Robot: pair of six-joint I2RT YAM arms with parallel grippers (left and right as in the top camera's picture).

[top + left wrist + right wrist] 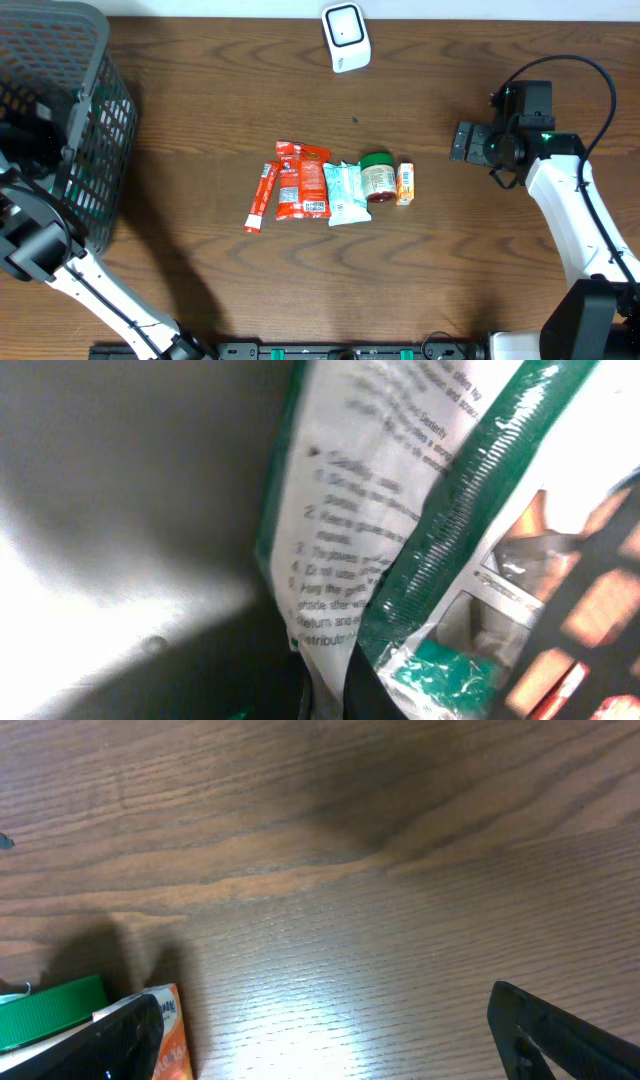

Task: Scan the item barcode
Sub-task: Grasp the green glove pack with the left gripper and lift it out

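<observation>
Left hand [45,135] in grey mesh basket [100,60]; right hand [320,1020] over brown wooden bench [200,100].
Left pressed together beside green-and-white printed plastic packet [400,540], grip unclear; right spread wide.

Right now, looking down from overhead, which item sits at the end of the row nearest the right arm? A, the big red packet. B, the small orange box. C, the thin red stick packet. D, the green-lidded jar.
B: the small orange box ends the row on the side toward the right gripper, just past the green-lidded jar.
</observation>
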